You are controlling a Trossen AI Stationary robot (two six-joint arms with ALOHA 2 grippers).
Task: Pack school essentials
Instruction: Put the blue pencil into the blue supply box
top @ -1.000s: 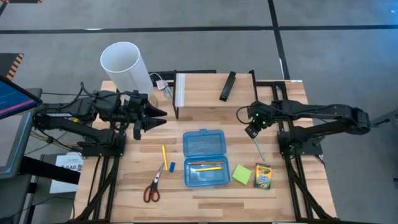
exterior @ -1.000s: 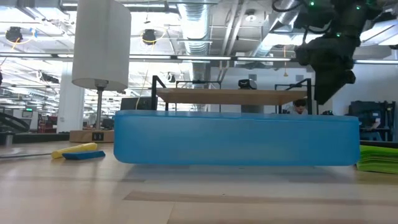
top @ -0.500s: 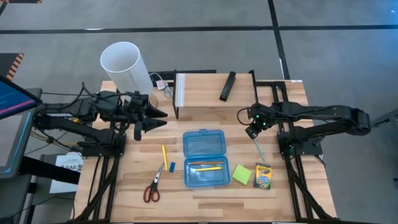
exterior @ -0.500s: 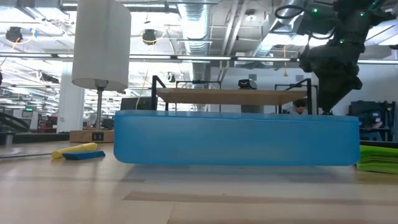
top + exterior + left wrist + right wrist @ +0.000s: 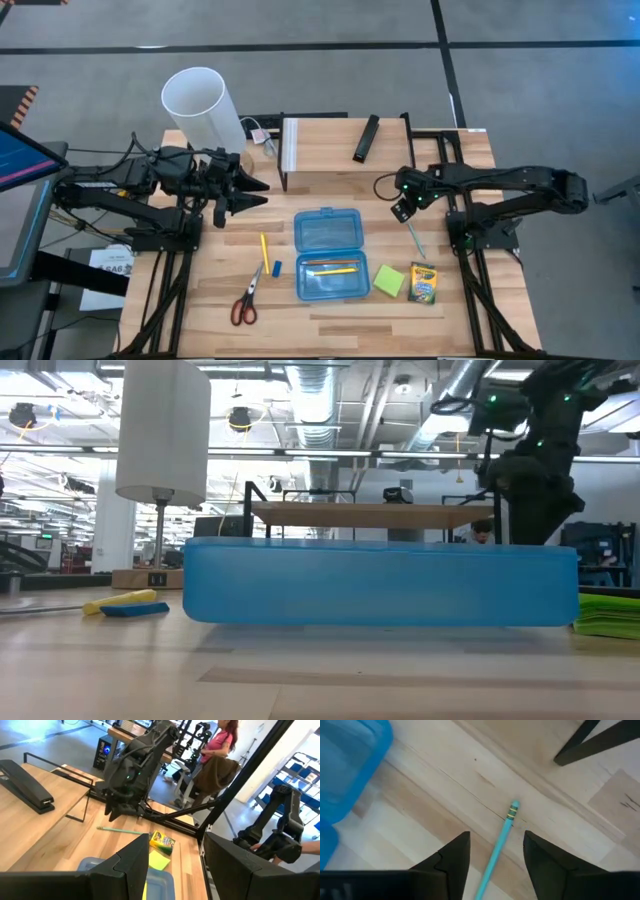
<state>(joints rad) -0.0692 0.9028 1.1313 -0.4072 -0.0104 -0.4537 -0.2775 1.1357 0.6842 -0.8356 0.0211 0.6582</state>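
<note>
With my right gripper (image 5: 492, 851) hanging over the pale green pen (image 5: 500, 840), its fingers apart and astride the shaft, my worry is the descent. That pen lies flat on the table (image 5: 330, 310), off to the right of the open blue case (image 5: 327, 252), so if I come down off-centre one finger could land on the shaft and roll it aside, or tip one end up. It is thin and round, so I judge a skewed pinch may let it slip on the lift. Farther toward the front edge sit the sticky-note pad (image 5: 388, 280) and crayon box (image 5: 423, 284), which a clumsy sweep could nudge. My left gripper (image 5: 262, 191) waits near the white cylinder (image 5: 203, 105), fingers parted and empty.
</note>
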